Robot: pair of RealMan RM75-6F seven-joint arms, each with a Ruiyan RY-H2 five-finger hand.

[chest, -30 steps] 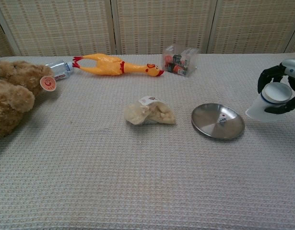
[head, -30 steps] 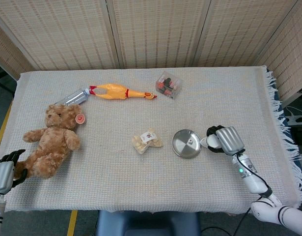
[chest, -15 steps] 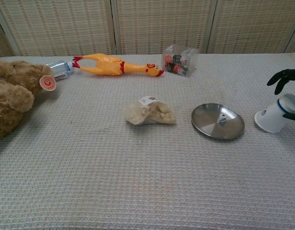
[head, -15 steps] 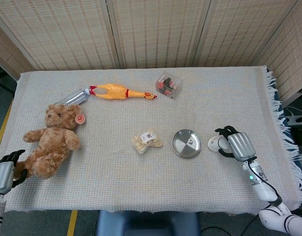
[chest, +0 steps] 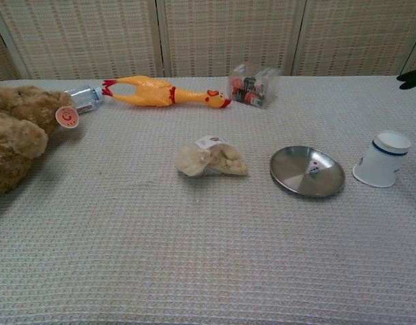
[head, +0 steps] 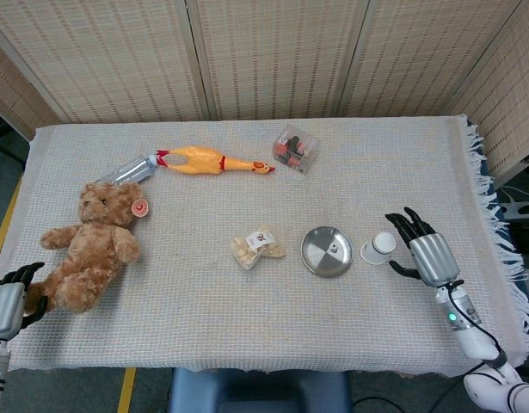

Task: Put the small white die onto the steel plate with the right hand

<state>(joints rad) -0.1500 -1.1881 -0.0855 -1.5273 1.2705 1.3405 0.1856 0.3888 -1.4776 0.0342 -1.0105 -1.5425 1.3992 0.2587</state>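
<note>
My left hand (head: 6, 303): rests at the near left table edge, fingers curled in and holding nothing, just beside the teddy bear's (head: 85, 248) foot.
My right hand (head: 423, 251): fingers spread wide, nothing in them, just right of the white paper cup (head: 378, 249) and apart from it; the chest view catches only dark fingertips at the frame edge.
Cup: stands upside down on the cloth, blue-banded end up, near the steel plate's (chest: 333, 181) right rim but not touching it.
Small white die (chest: 314, 169): lies on the plate, a little right of its centre; too small to read which face is up, and as a cube it has no long axis to speak of.
Step in hand: I judge the placing done, so what remains is to draw my hand clear, lifting up and away to the right so no finger clips the cup or nudges the plate.
Bag of snacks (head: 257, 246): left of the plate, well apart.
Far side: rubber chicken (head: 214, 161), a clear plastic bottle beside it, and a clear box (head: 295, 148) of small items.
</note>
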